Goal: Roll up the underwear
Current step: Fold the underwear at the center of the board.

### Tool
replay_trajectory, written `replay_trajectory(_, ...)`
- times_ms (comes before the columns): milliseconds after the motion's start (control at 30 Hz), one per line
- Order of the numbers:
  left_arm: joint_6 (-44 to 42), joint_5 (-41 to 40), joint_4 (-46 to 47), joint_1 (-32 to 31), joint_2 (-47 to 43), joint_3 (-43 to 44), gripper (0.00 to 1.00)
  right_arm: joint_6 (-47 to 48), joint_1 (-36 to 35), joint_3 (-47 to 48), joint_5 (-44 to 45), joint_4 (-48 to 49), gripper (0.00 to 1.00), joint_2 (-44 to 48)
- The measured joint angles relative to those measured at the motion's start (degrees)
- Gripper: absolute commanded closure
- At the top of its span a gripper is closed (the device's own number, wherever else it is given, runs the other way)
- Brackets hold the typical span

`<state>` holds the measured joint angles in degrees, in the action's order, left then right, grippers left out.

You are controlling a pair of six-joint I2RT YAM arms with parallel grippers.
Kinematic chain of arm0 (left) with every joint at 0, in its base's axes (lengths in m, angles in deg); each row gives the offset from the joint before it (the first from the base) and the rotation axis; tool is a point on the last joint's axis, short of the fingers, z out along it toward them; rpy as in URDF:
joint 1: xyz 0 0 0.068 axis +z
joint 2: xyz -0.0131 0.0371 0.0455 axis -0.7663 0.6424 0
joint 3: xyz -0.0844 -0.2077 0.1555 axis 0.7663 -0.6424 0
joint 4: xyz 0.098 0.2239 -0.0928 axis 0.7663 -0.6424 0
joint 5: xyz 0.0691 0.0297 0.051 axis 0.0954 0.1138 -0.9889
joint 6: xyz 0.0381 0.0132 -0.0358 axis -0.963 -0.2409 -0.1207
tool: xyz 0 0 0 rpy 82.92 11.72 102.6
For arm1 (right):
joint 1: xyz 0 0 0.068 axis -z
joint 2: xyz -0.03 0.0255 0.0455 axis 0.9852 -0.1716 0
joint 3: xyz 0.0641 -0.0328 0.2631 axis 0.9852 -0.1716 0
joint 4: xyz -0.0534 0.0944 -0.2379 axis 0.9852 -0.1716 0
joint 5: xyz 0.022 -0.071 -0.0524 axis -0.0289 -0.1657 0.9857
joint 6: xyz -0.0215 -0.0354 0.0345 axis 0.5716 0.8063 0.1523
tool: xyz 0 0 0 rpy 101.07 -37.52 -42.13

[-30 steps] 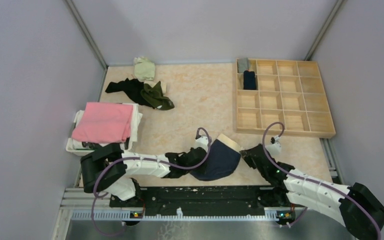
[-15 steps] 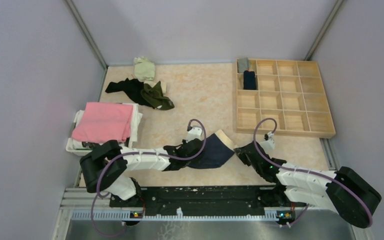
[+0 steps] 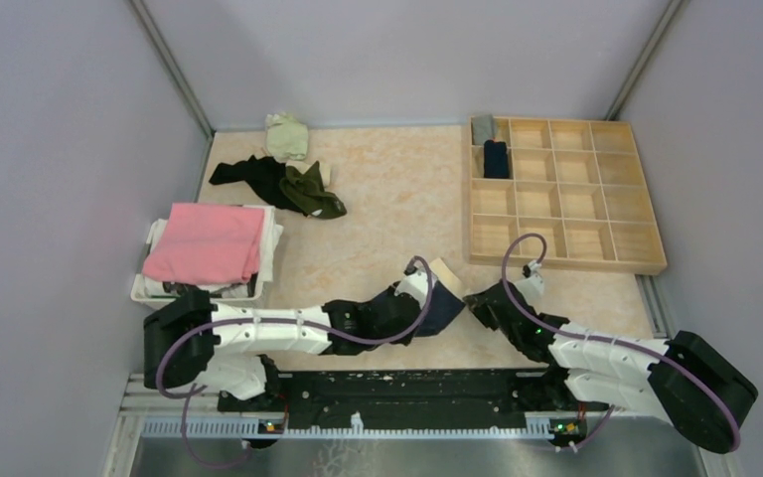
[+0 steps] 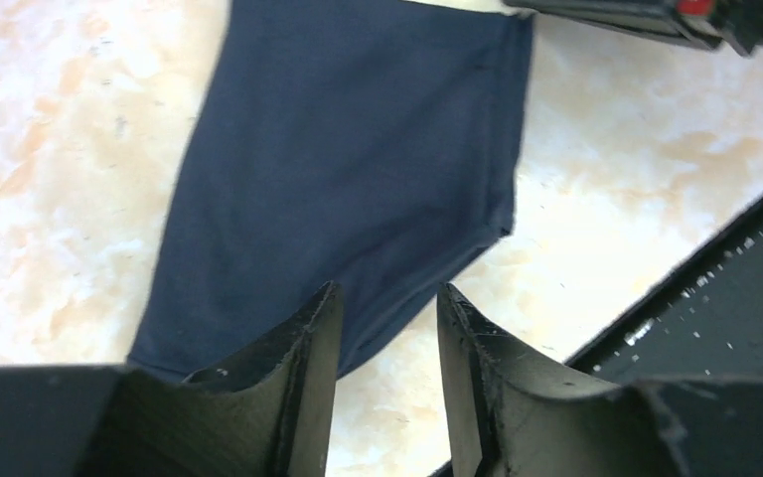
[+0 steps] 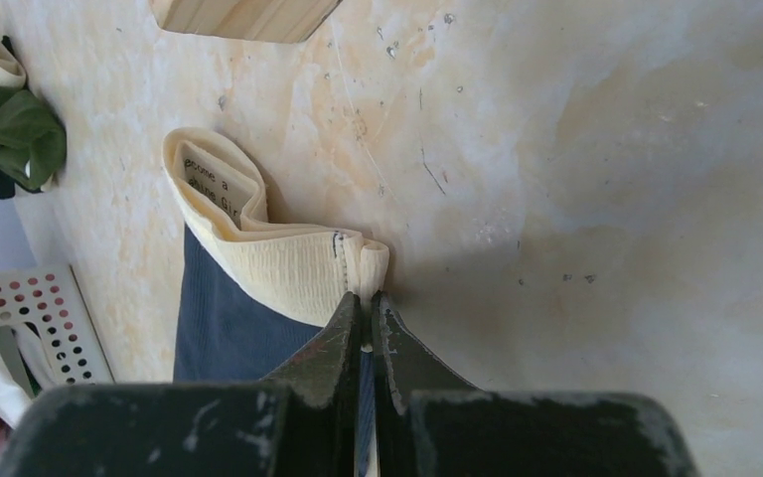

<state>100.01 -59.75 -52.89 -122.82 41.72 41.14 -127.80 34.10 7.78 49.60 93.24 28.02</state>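
The navy underwear (image 3: 446, 308) with a beige waistband lies near the table's front edge, between my two grippers. In the left wrist view its navy cloth (image 4: 358, 149) is spread flat on the table. My left gripper (image 4: 387, 303) stands open just above its near edge, with nothing between the fingers. My right gripper (image 5: 367, 298) is shut on the folded end of the beige waistband (image 5: 278, 258), and the navy fabric trails off to the left. From above, the left gripper (image 3: 431, 300) sits over the cloth and the right gripper (image 3: 471, 298) at its right edge.
A wooden compartment tray (image 3: 566, 260) stands at the back right with a grey roll (image 3: 482, 127) and a navy roll (image 3: 495, 157) in it. More dark and olive underwear (image 3: 288, 184) is piled at the back left. A pink cloth (image 3: 209, 241) tops a white basket.
My left gripper has let go of the navy underwear and opened, and it has risen a little. The cloth now lies more hidden under my left arm. The right gripper keeps its hold.
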Motion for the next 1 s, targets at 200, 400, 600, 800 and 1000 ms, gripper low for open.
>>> replay_trajectory(200, -4.1, 1.7, 3.2, -3.7, 5.0, 0.7, 0.45, 1.0, 0.0, 0.0, -1.8, 0.0, 1.00, -0.1)
replay_trajectory(400, -8.0, 1.5, 4.0, -6.3, 11.1, 4.0, 0.40, 1.4, 0.0, 0.0, -3.4, 1.1, 1.00, -0.9)
replay_trajectory(600, -11.3, -0.9, 4.4, -8.0, 14.1, 7.9, 0.38, 1.8, 0.0, 0.0, -4.3, 1.3, 1.00, -0.9)
replay_trajectory(800, -12.6, -2.3, 4.7, -8.3, 15.8, 8.6, 0.38, 2.0, 0.0, 0.0, -4.7, 1.3, 1.00, -0.9)
replay_trajectory(1000, -12.9, -2.4, 4.7, -8.3, 18.3, 8.6, 0.40, 2.0, 0.0, 0.0, -4.9, 1.5, 1.00, -1.2)
